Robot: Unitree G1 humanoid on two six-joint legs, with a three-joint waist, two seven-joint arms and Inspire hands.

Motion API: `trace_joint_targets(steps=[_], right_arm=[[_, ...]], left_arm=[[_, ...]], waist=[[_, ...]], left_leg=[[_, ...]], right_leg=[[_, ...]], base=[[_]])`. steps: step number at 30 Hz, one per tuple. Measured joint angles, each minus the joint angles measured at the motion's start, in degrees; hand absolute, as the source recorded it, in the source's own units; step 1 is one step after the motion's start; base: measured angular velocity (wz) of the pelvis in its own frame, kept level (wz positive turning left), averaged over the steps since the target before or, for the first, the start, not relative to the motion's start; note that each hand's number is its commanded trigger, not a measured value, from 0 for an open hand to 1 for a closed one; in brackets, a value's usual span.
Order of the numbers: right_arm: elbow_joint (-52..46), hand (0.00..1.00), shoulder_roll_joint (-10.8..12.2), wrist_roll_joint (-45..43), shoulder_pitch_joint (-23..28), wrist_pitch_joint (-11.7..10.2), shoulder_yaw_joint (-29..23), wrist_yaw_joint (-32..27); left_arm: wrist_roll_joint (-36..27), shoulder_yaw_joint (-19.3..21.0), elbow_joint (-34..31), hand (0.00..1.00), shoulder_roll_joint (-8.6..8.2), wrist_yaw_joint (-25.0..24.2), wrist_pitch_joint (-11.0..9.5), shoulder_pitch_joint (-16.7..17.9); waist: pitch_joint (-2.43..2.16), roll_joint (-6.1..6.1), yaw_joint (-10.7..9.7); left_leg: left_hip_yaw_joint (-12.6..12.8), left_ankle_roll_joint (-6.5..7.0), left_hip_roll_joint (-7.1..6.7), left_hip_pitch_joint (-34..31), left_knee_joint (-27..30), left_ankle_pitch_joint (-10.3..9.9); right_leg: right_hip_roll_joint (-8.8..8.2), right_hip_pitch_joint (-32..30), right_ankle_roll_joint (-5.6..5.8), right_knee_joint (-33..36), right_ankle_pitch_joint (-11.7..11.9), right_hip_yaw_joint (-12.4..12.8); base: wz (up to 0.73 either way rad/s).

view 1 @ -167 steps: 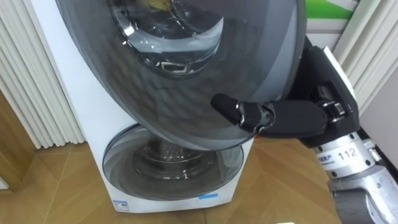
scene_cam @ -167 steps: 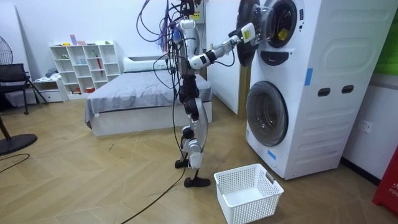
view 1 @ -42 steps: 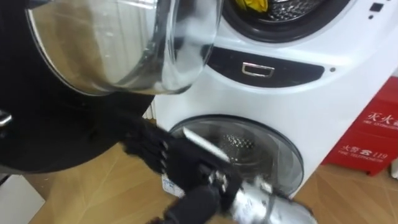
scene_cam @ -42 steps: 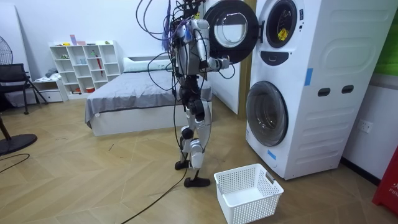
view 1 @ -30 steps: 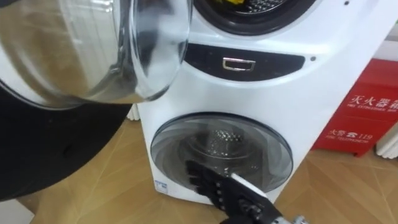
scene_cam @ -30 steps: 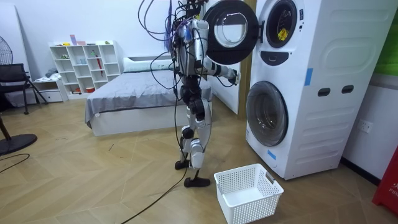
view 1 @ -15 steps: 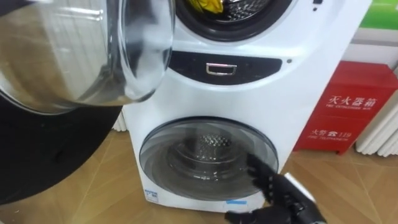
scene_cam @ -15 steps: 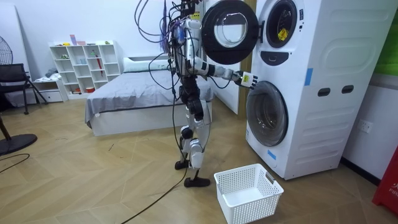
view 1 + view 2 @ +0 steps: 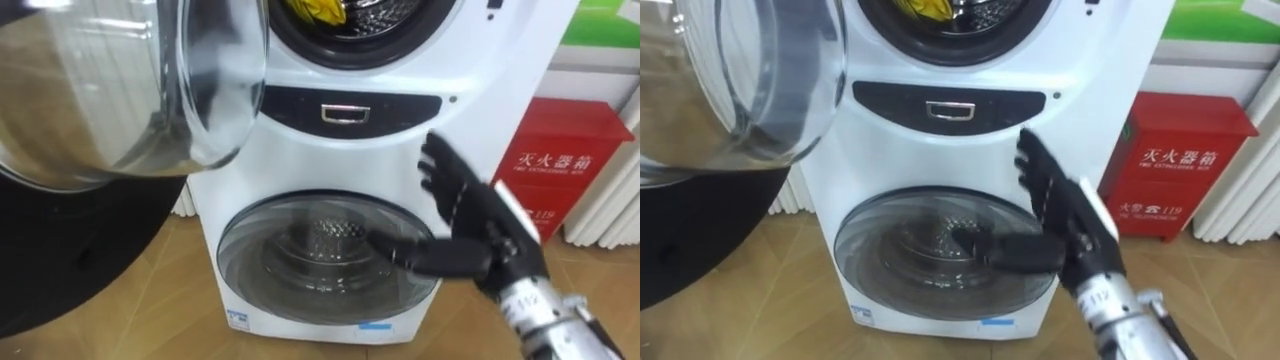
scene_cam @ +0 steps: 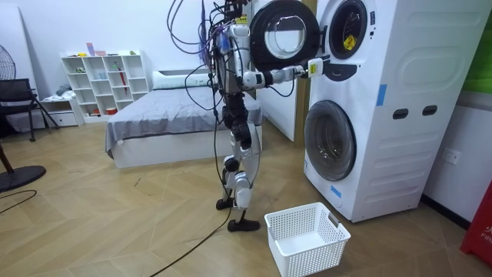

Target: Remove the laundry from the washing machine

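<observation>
Above and left of your right hand's [image 9: 475,225] straight fingers [image 9: 445,185] the upper drum mouth [image 9: 350,30] stands unblocked, the open glass door [image 9: 150,90] hangs well to their left, and the shut lower door [image 9: 300,250] lies below.

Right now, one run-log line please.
upper door: open | yellow cloth: in upper drum | right hand: open, empty | basket: on floor

The upper door [image 9: 150,90] has been swung wide open and released; the right hand [image 9: 483,225], fingers straight, has been raised from the lower door [image 9: 300,250] toward the drum opening [image 9: 350,20] above it.
</observation>
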Motion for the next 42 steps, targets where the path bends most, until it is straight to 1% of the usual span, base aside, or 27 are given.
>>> trace_joint_targets(steps=[4, 6, 9, 11, 12, 13, 14, 17, 18, 20, 21, 22, 23, 24, 25, 26, 27, 28, 30, 31, 34, 36, 38, 39, 40, 41, 42], right_arm=[[0.4, 0.0, 0.2, 1.5, -2.5, 0.1, -0.2, 0.2], [0.4, 0.0, 0.2, 5.1, -3.9, 0.3, -0.4, 0.3], [0.3, 0.0, 0.2, 8.3, -5.2, 0.2, 0.5, 0.5], [0.3, 0.0, 0.4, 8.5, -7.0, 0.5, 1.8, 1.7], [0.3, 0.0, 0.6, 8.7, -7.7, 0.7, 2.0, 2.4], [0.4, 0.0, 0.7, 8.7, -8.1, 0.8, 2.1, 2.6], [0.4, 0.0, 1.6, 8.8, -8.9, 0.8, 2.1, 2.7], [0.3, 0.0, 3.5, 8.6, -10.5, 0.7, 2.2, 1.8], [0.2, 0.0, 3.5, 8.7, -11.0, 0.7, 2.4, 1.1], [0.2, 0.0, 3.7, 9.4, -11.8, 0.7, 2.5, -0.3], [0.8, 0.0, 3.6, 9.9, -13.0, 1.2, 2.6, -0.5], [0.8, 0.0, 3.6, 10.0, -13.5, 1.7, 2.6, -0.5], [0.7, 0.0, 3.4, 11.0, -14.2, 2.1, 2.6, -0.5], [0.6, 0.0, 3.4, 12.3, -14.2, 2.3, 3.3, -0.6], [0.6, 0.0, 3.4, 12.4, -14.3, 2.3, 3.8, -0.5], [0.4, 0.0, 3.3, 12.4, -14.4, 2.3, 4.1, -0.3], [0.4, 0.0, 3.1, 12.6, -15.0, 2.3, 4.1, -0.5], [0.3, 0.0, 2.7, 12.6, -15.2, 2.3, 4.0, -0.7], [0.0, 0.0, 2.2, 11.6, -15.5, 2.3, 4.0, -2.2], [-0.1, 0.0, 2.2, 11.1, -15.5, 2.3, 4.0, -2.6], [-1.0, 0.0, 1.8, 6.8, -15.5, 2.2, 4.1, -3.7], [-1.2, 0.0, 1.4, 5.1, -15.5, 2.0, 3.8, -4.0], [-1.3, 0.0, 1.1, 5.1, -15.5, 1.4, 3.5, -4.0], [-1.5, 0.0, 1.0, 5.1, -15.4, 0.9, 3.7, -3.9], [-1.5, 0.0, 0.9, 5.0, -15.4, 0.7, 3.8, -4.0], [-1.3, 0.0, 0.7, 4.3, -15.4, 0.6, 3.9, -4.3], [-2.0, 0.0, 0.2, 3.6, -14.5, 0.4, 4.0, -4.6]], left_arm=[[0.1, 0.1, 0.2, 0.0, -0.08, 0.0, 1.0, -0.1], [0.7, 0.4, 0.3, 0.0, -0.08, -0.1, 1.9, -0.1], [1.0, 0.4, 0.1, 0.0, 0.1, -0.1, 2.4, 0.2], [1.0, 0.8, 0.5, 0.0, 0.12, -0.1, 2.9, -0.1], [1.0, 1.0, 1.0, 0.0, 0.13, -0.1, 3.3, -0.2], [1.0, 1.1, 1.5, 0.0, 0.17, -0.1, 3.4, -0.2], [1.2, 1.2, 2.4, 0.0, 0.36, -0.1, 3.7, -0.2], [1.4, 2.2, 2.3, 0.0, 0.3, 0.0, 4.9, 0.5], [1.3, 2.2, 2.4, 0.0, 0.17, 0.0, 5.0, 0.7], [1.1, 2.1, 2.2, 0.0, 0.0, -0.1, 5.8, 0.7], [1.1, 2.1, 2.2, 0.0, -0.14, -0.1, 6.2, 0.8], [1.1, 2.2, 2.1, 0.0, -0.2, -0.1, 6.3, 1.0], [1.1, 2.2, 2.1, 0.0, -0.18, -0.1, 6.4, 1.5], [1.1, 2.3, 2.1, 0.0, 0.01, -0.1, 6.6, 2.3], [1.1, 2.3, 2.1, 0.0, 0.19, -0.2, 6.6, 2.8], [1.2, 2.4, 2.1, 0.0, 0.55, -0.4, 6.6, 3.2], [1.3, 2.9, 1.8, 0.0, 0.81, -1.0, 6.2, 3.0], [1.4, 3.6, 1.7, 0.0, 0.72, -1.3, 5.8, 3.0], [1.3, 4.6, 1.5, 0.0, 0.5, -1.5, 5.6, 2.6], [1.3, 4.6, 1.5, 0.0, 0.49, -1.6, 5.7, 2.2], [1.1, 4.5, 1.6, 0.0, 0.5, -1.7, 5.6, 0.6], [1.1, 4.4, 1.7, 0.0, 0.61, -1.7, 5.7, -1.2], [1.2, 4.5, 1.6, 0.0, 0.83, -1.7, 5.7, -2.1], [1.2, 4.5, 1.6, 0.0, 0.97, -1.7, 5.9, -2.8], [1.1, 4.4, 1.9, 0.0, 1.01, -1.7, 5.9, -3.2], [1.0, 4.0, 2.3, 0.0, 1.32, -1.6, 6.1, -4.5], [0.6, 3.1, 1.8, 0.0, 1.98, -1.2, 6.0, -5.3]], waist=[[0.24, 0.35, 0.0], [0.31, 0.22, 1.0], [0.61, -0.57, 1.6], [0.5, -1.23, 2.9], [0.5, -1.26, 3.3], [0.66, -1.04, 3.9], [0.56, -1.24, 4.7], [0.47, -1.12, 4.6], [0.47, -1.05, 4.6], [0.52, -1.16, 4.6], [0.53, -1.19, 4.9], [0.52, -1.1, 5.3], [0.57, -1.11, 6.0], [0.48, -1.25, 7.0], [0.11, -1.29, 7.0], [-0.36, -1.91, 6.3], [-0.63, -3.03, 5.9], [-0.8, -3.43, 5.8], [-0.47, -4.41, 5.9], [-0.42, -4.34, 5.9], [0.11, -3.68, 5.0], [0.31, -2.82, 3.9], [0.37, -3.07, 3.5], [0.37, -3.38, 3.6], [0.36, -3.31, 3.6], [0.5, -2.83, 3.5], [0.65, -2.18, 3.1]], left_leg=[[0.0, 0.0, 0.03, 0.2, 0.0, 0.0], [0.0, 0.0, 0.12, 0.6, 0.0, 0.0], [0.3, -0.31, 0.34, 0.3, 1.2, -0.2], [1.2, -0.92, 1.68, -1.0, 5.7, -2.5], [1.2, -1.31, 2.69, -2.1, 9.7, -4.2], [1.1, -1.52, 3.17, -2.6, 11.9, -4.9], [0.8, -1.89, 4.05, -3.9, 16.3, -5.9], [-2.4, -2.16, 5.41, -8.7, 27.2, -6.3], [-3.8, -2.07, 5.31, -10.7, 30.2, -6.2], [-4.8, -1.9, 3.19, -14.9, 29.3, -6.5], [-4.6, -1.78, 1.42, -18.0, 26.5, -6.3], [-4.5, -1.79, 0.51, -19.2, 24.1, -5.8], [-4.4, -1.06, -0.78, -21.1, 18.0, -2.1], [-4.4, -0.72, -1.08, -21.6, 14.1, 2.3], [-4.4, -0.68, -1.17, -21.5, 12.2, 4.3], [-4.2, -0.07, -1.6, -21.2, 9.8, 8.1], [-3.4, 1.33, -2.24, -20.9, 8.4, 10.0], [-2.9, 2.33, -2.45, -20.6, 8.0, 10.7], [-1.9, 3.69, -3.74, -20.2, 10.2, 8.8], [-1.9, 3.85, -3.96, -20.2, 10.9, 7.9], [-0.8, 5.03, -5.61, -20.4, 15.7, 3.8], [0.1, 6.62, -6.94, -19.0, 15.6, 0.9], [1.7, 7.78, -8.17, -17.2, 14.9, -0.3], [2.1, 8.41, -9.37, -15.4, 14.5, -0.7], [2.1, 8.75, -9.69, -14.5, 14.3, -0.9], [1.5, 9.2, -9.85, -12.7, 13.5, -1.3], [-0.2, 9.28, -9.81, -11.0, 11.9, -1.8]], right_leg=[[0.02, 0.0, -0.01, 0.1, 0.0, 0.0], [0.15, 0.1, -0.09, 0.3, 0.0, 0.5], [0.28, -0.1, -0.39, 0.9, -0.2, 0.9], [1.2, -0.9, -1.13, 3.2, -1.2, 1.4], [1.83, -0.8, -1.62, 4.1, -1.8, 1.4], [2.15, -0.8, -1.87, 4.6, -2.2, 1.5], [2.55, -0.7, -2.53, 5.8, -3.0, 1.4], [3.55, 0.3, -3.62, 7.5, -5.2, 2.0], [3.67, 0.3, -4.5, 8.7, -6.4, 2.1], [3.76, -0.1, -4.5, 9.4, -7.4, 3.2], [3.5, 0.1, -4.2, 9.2, -7.6, 4.2], [3.19, 0.4, -4.12, 9.1, -7.7, 4.5], [2.86, 1.0, -4.17, 8.9, -8.0, 4.8], [2.3, 1.6, -3.62, 9.0, -8.9, 5.0], [2.1, 2.1, -3.44, 8.8, -9.3, 5.3], [1.97, 3.0, -3.42, 8.5, -9.8, 6.0], [1.35, 3.0, -2.81, 8.3, -10.1, 6.0], [1.02, 3.1, -2.63, 7.9, -10.2, 6.1], [-0.69, 5.0, -1.69, 5.1, -9.7, 5.4], [-0.96, 5.5, -1.4, 4.9, -9.7, 5.4], [-3.12, 7.3, 1.2, 6.8, -11.3, 5.3], [-5.04, 5.2, 3.86, 14.8, -12.9, 4.5], [-7.27, 2.0, 4.64, 24.0, -12.9, 4.4], [-9.12, 0.3, 5.53, 29.2, -12.0, 4.1], [-9.5, -0.1, 5.89, 31.3, -11.0, 4.1], [-9.48, -1.1, 6.15, 34.5, -8.0, 4.3], [-9.35, -2.3, 5.87, 36.6, -7.5, 4.3]], base=[[-0.01], [-0.12], [-0.11], [-0.23], [-0.25], [-0.18], [-0.12], [0.08], [0.27], [0.28], [0.07], [-0.22], [-0.42], [-0.41], [-0.22], [0.16], [0.19], [0.09], [-0.02], [0.09], [0.07], [0.14], [0.07], [-0.08], [-0.04], [0.0], [0.0]])
